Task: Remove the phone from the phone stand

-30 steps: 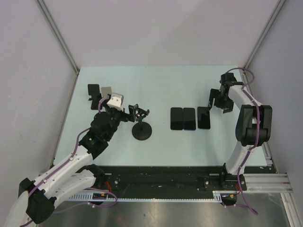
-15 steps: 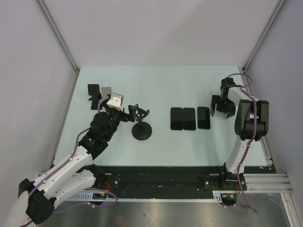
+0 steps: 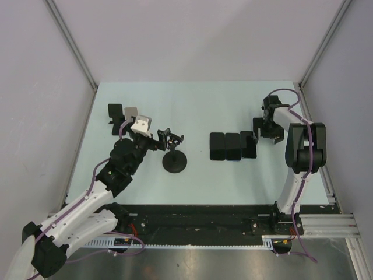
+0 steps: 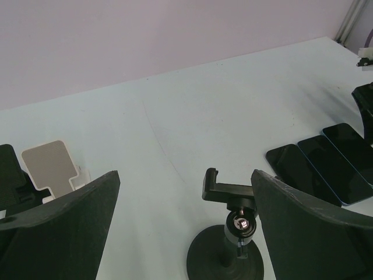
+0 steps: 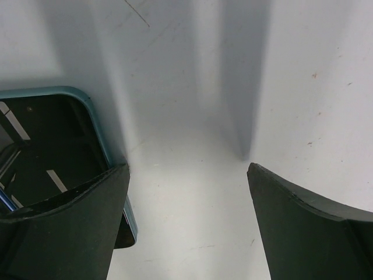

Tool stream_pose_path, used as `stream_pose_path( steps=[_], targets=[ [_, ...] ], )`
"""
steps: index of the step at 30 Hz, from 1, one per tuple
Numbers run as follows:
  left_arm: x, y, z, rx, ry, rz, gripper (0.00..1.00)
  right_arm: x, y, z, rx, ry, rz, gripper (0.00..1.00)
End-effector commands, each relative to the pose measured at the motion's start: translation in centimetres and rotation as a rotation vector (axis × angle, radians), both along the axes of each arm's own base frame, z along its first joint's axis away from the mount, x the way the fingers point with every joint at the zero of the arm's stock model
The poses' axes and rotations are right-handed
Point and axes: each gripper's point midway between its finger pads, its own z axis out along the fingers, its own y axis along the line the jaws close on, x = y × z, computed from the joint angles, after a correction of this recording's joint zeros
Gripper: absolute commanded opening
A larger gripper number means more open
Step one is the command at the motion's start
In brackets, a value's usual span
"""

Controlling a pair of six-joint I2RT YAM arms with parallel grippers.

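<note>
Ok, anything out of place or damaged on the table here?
Nothing stands out. The three phones lie flat in a neat row, the clamp stand is upright and empty, and the open right gripper hangs by the rightmost phone.

We find the overhead view bright and evenly lit: the pale table (image 3: 192,105) shows no glare, and shadows there are short and faint. The left wrist view is sharp in the distance, but its own fingers (image 4: 64,227) read as dark, soft-edged masses. In the right wrist view, two soft grey shadow bands run up the table above the blurred fingers (image 5: 64,227). The phone (image 5: 52,140) screen mirrors pale streaks.
</note>
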Motion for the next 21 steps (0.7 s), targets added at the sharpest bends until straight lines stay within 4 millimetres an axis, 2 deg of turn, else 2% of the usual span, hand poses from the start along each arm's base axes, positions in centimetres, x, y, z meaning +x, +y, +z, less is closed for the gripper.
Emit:
stream_pose_path(
  steps=[1, 7, 13, 17, 21],
  targets=[
    [-0.1, 0.1, 1.8, -0.013, -0.051, -0.012, 1.0, -1.0, 1.2, -0.7, 0.014, 0.047, 0.038, 0.89],
    [-0.2, 0.1, 1.9, -0.017, -0.054, -0.012, 1.0, -1.5, 1.8, -0.3, 0.032, 0.055, 0.038, 0.9],
    [-0.4, 0.1, 2.1, -0.025, -0.058, -0.016, 1.0, -1.5, 0.9, 0.9, 0.016, 0.024, -0.021, 0.94],
    [-0.5, 0.0, 2.3, -0.034, -0.059, -0.021, 1.0, 0.2, 0.9, 4.3, 0.021, -0.112, -0.047, 0.96],
    [-0.6, 0.1, 2.3, -0.036, -0.061, -0.021, 1.0, 2.2, 1.3, 6.2, 0.041, -0.224, -0.047, 0.99]
  ],
)
